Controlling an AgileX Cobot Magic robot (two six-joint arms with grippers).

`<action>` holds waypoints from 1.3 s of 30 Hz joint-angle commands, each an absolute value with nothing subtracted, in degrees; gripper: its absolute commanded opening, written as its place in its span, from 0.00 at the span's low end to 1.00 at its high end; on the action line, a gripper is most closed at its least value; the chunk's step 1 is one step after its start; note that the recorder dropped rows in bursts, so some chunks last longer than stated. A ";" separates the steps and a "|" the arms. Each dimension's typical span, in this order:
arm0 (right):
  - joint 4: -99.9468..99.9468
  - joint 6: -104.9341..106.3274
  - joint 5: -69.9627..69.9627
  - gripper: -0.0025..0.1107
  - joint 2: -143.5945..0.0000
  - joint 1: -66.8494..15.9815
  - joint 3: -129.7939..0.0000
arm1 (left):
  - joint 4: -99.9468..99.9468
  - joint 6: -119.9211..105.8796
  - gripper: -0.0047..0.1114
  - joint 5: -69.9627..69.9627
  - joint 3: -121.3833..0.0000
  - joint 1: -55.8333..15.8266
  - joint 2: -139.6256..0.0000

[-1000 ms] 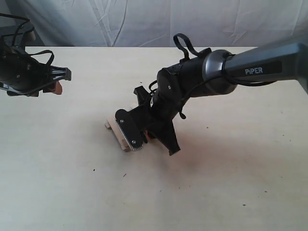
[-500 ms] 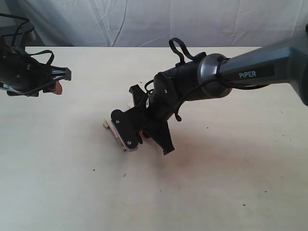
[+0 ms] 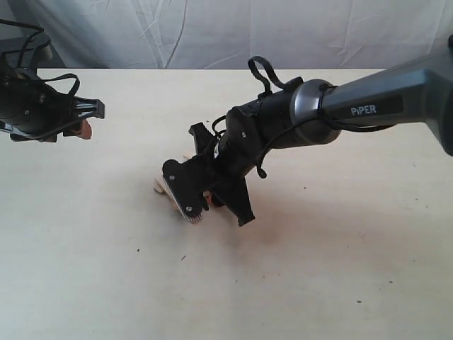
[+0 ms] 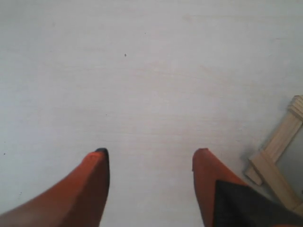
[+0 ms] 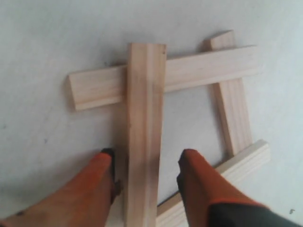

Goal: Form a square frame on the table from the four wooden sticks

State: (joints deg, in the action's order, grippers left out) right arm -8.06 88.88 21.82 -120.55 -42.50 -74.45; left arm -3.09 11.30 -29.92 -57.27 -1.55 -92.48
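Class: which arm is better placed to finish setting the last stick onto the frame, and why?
Right. The right gripper straddles the last stick, lying across the frame; the left gripper hovers over the table, away from it.

I count four sticks [image 5: 144,132] on one bench [image 5: 38,38]. I have two arms: one left pincer [image 4: 151,152] and one right pincer [image 5: 148,152], each with two orange fingers [image 4: 94,189]. One white cloth [image 3: 212,32] lies beyond the far edge.
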 commanded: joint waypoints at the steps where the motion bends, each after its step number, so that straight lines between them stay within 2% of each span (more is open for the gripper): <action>1: -8.11 88.17 21.17 0.42 -118.51 -42.42 -74.60 | -3.55 11.33 0.49 -29.54 -57.08 -1.83 -92.02; 5: -9.03 80.51 19.40 0.42 -114.20 -42.42 -74.60 | -3.40 11.33 0.49 -29.54 -57.08 -1.83 -92.02; 8: -9.27 64.43 15.70 0.38 -111.39 -41.01 -74.60 | -3.40 11.33 0.49 -29.54 -57.08 -1.83 -92.02; 10: -9.55 51.81 14.30 0.27 -110.37 -39.23 -74.60 | -3.40 11.33 0.49 -29.54 -57.08 -1.83 -92.02; 13: -9.55 36.37 16.12 0.02 -110.52 -35.81 -74.60 | -3.43 11.33 0.49 -29.64 -57.08 -1.83 -92.02; 20: -10.08 19.92 28.75 0.02 -114.42 -29.08 -74.60 | -7.19 10.35 0.49 -29.08 -57.08 -3.69 -95.22; 27: -19.81 19.19 32.63 0.02 -117.51 -28.70 -77.64 | -11.82 8.40 0.49 -27.93 -57.08 -8.59 -101.63; 33: -20.16 19.19 36.75 0.02 -122.82 -28.70 -86.03 | -13.44 8.40 0.49 -29.61 -57.08 -8.85 -104.18; 39: -20.16 18.81 37.05 0.02 -125.99 -28.70 -87.77 | -15.53 6.98 0.49 -29.66 -57.08 -8.85 -105.24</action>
State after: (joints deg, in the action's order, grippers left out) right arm -19.96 19.05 36.07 -124.87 -28.99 -87.23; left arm -13.46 8.36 -29.76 -57.27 -8.57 -105.01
